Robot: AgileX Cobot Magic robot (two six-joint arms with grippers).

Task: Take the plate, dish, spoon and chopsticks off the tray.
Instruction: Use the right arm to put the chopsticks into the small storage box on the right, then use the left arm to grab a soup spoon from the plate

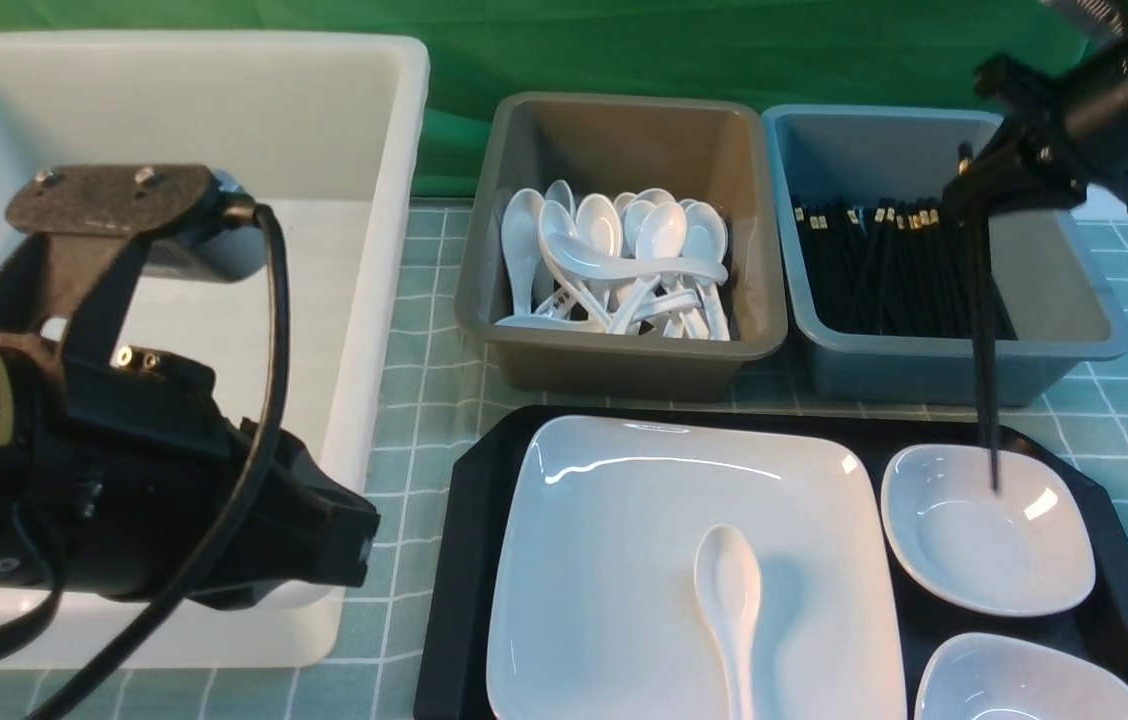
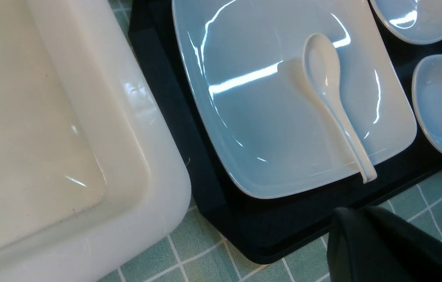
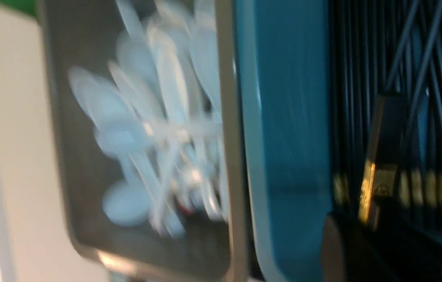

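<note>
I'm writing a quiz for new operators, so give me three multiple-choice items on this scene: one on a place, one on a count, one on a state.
1. Where on the tray does the spoon lie?
A. on the plate
B. in a small dish
C. on bare tray

2. How many small dishes sit on the tray?
A. one
B. two
C. three

3. What does the right gripper hold?
A. nothing
B. a spoon
C. chopsticks

Answers:
1 A: the spoon's bowl and handle rest on the plate.
2 B: two small dishes show beside the plate.
3 C: the black sticks hang down from its closed jaws.
</note>
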